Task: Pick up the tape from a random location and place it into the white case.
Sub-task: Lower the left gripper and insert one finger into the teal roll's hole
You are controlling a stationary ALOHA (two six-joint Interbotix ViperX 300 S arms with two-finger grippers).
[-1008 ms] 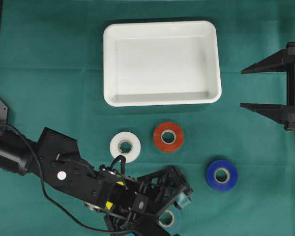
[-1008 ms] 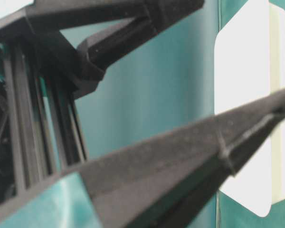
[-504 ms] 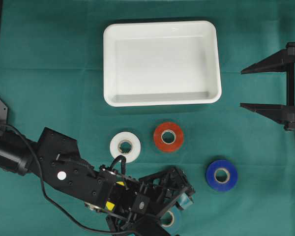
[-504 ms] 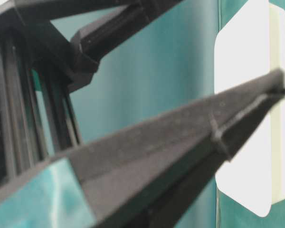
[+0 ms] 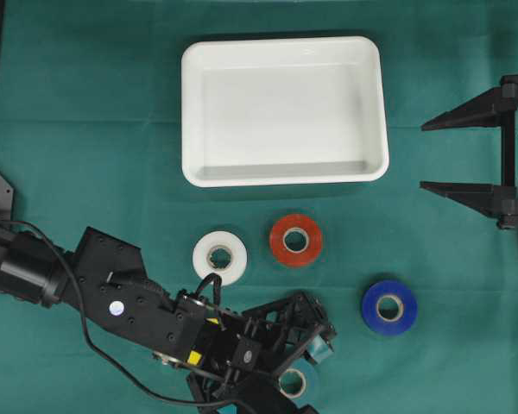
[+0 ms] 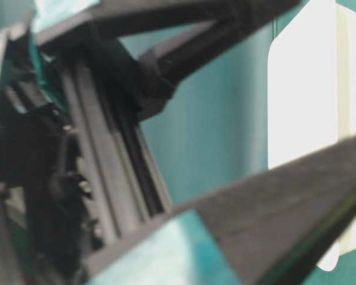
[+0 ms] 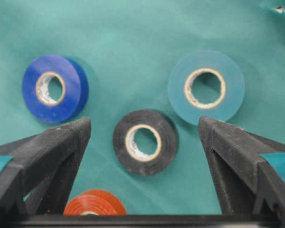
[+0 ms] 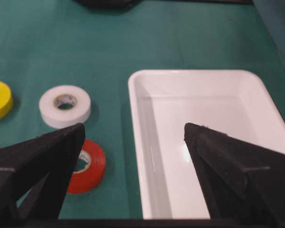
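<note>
Left wrist view puts your left gripper, jaws spread wide, straddling the black tape, well short of the white case. Blue tape and a pale teal roll flank it. No readable labels. Your right gripper is spread, holding nothing.
</note>
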